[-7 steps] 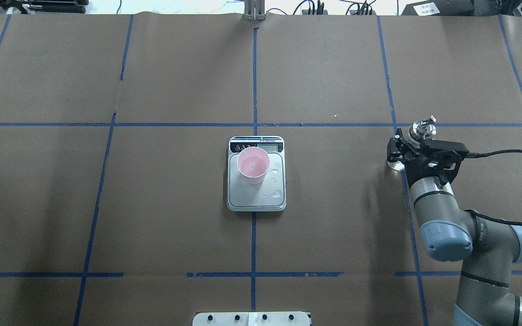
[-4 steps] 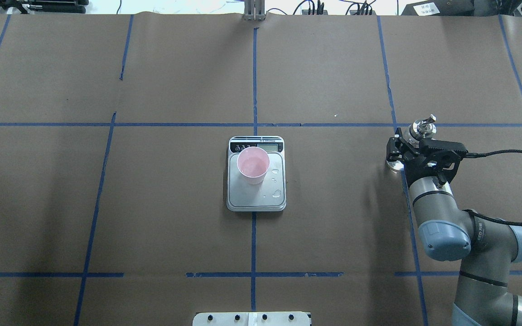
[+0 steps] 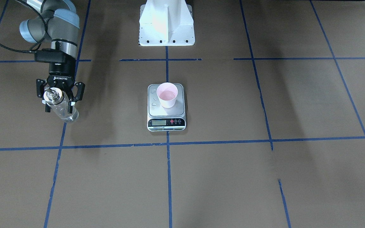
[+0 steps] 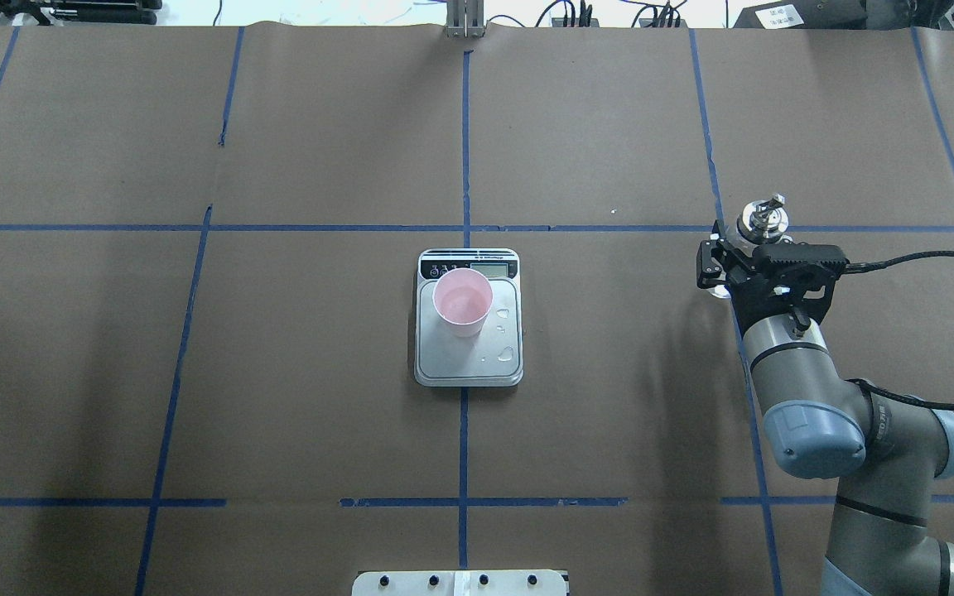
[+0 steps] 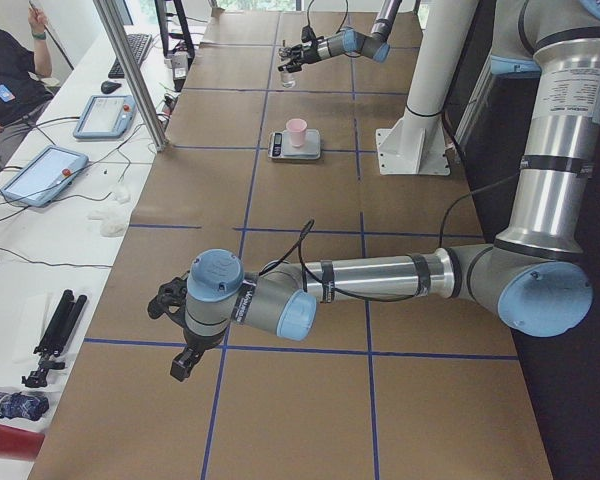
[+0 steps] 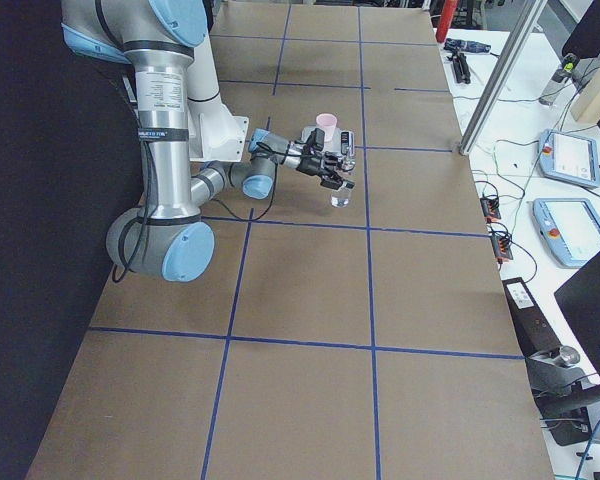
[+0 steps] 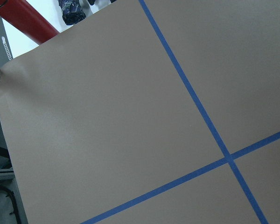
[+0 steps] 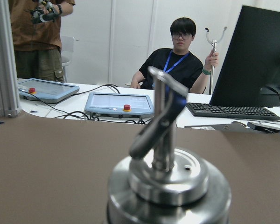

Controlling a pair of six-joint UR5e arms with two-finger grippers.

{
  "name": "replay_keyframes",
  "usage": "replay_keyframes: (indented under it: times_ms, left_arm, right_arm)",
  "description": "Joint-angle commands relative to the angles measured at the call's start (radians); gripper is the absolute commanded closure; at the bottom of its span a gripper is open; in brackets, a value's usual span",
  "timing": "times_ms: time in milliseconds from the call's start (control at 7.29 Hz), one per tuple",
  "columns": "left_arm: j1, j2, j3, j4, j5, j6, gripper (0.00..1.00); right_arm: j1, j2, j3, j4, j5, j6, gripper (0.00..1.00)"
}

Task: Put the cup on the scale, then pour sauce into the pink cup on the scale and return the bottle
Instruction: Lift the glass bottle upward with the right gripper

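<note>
The right end effector [image 3: 59,102] is grasping the small clear silver-capped glass bottle [image 3: 63,111], upright, low over the brown counter [image 3: 233,177], well apart from the pale pink cup [image 3: 167,95] sitting on the silver square scale [image 3: 166,123]. The left end effector [image 5: 173,332]: grip impossible to tell.

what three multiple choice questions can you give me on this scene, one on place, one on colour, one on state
1. The cup stands: A on the scale; B on the bare paper; C on a tablet.
2. The cup is: A blue; B pale pink; C green.
3. The right hand is: A open, empty; B shut on the bottle; C shut on the cup.
A, it sits on the scale's top; B, its wall shows pink; B, the bottle is clamped in it.
</note>
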Motion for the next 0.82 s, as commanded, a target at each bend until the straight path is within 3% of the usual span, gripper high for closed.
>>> replay_keyframes:
  times_ms: [0, 411, 548, 686]
  left_arm:
    - [0.000, 0.001, -0.008, -0.002, 0.000, -0.042, 0.00]
    - [0.000, 0.003, -0.007, 0.014, -0.003, -0.108, 0.00]
    - [0.000, 0.019, -0.014, 0.009, -0.097, -0.268, 0.00]
    - [0.005, 0.021, -0.025, 0.038, -0.150, -0.286, 0.00]
  right_arm:
    - [-0.001, 0.090, 0.015, -0.001, -0.002, -0.296, 1.00]
    - [-0.013, 0.100, 0.018, -0.007, -0.010, -0.439, 1.00]
    - [-0.013, 0.106, 0.023, -0.006, -0.004, -0.476, 1.00]
    - [-0.015, 0.128, 0.024, -0.009, -0.002, -0.478, 1.00]
